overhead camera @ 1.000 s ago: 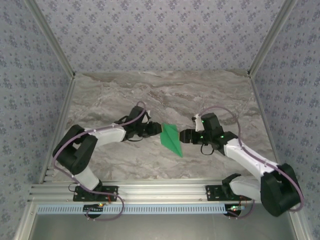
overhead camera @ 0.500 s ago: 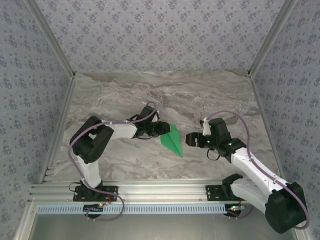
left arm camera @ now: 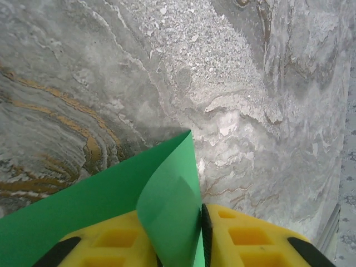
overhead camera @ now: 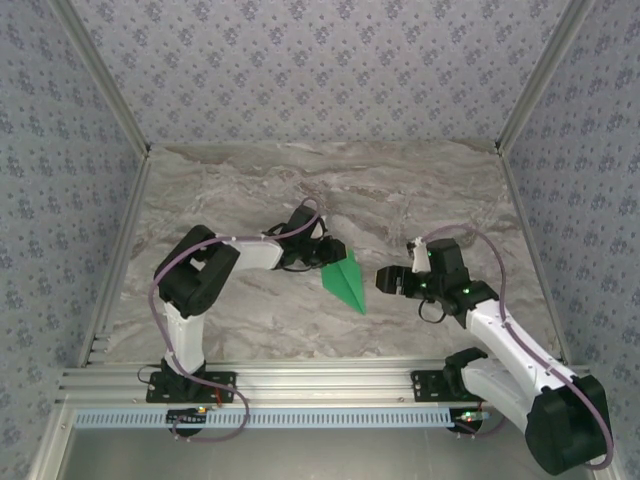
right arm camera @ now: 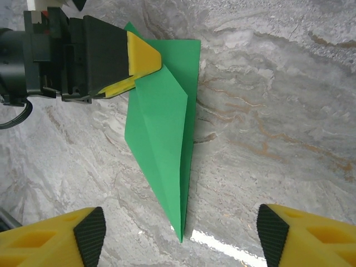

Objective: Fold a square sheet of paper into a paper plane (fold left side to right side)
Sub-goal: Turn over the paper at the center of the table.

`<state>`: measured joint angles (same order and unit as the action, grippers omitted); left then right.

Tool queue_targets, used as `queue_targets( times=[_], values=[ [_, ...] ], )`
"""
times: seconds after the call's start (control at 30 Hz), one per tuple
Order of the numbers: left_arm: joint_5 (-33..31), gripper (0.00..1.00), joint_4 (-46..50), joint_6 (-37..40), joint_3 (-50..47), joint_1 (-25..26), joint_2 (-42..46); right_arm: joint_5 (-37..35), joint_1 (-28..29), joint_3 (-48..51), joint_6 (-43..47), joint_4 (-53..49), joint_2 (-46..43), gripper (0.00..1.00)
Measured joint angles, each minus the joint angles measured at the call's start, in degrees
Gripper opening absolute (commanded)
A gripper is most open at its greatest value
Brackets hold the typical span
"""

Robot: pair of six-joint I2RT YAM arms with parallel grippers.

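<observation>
Walls (overhead camera: 320, 60): blue-grey floral wallpaper on the left, far and right sides.
Table (overhead camera: 240, 185): grey marble pattern, brown veins.
Near edge: aluminium rail (overhead camera: 330, 381).

Light bright, even and diffuse throughout. We log faint, soft shadows on the marble table (overhead camera: 262, 322) in the top view. 1 white glare streak at the tip of the green paper (right arm camera: 161, 128), right wrist view. Left gripper (left arm camera: 202, 223) blurred close-up; marble beyond it sharp.

A folded green paper wedge (overhead camera: 347, 282) lies on the marbled bench (overhead camera: 230, 180). The left tool (overhead camera: 333, 252) meets its far edge; the right tool (overhead camera: 384, 279) sits near, apart from it.
</observation>
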<state>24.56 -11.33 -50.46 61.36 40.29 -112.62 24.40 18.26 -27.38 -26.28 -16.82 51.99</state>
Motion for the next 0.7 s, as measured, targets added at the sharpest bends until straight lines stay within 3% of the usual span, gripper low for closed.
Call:
queue_targets(
  times=[0.2,0.4,0.7],
  values=[
    [0.09,0.15,-0.28,0.46,0.00,0.00,0.26,7.06,-3.80,3.32,-2.89,4.46,-0.20,0.99],
    [0.20,0.09,-0.46,0.85,-0.02,0.00,5.53,15.96,-8.59,6.78,-8.02,12.63,-0.20,1.00],
    [1.81,0.06,-3.41,-1.53,-0.26,-0.22,20.09,29.46,-12.39,6.88,-13.92,26.27,1.84,1.00]
  ],
)
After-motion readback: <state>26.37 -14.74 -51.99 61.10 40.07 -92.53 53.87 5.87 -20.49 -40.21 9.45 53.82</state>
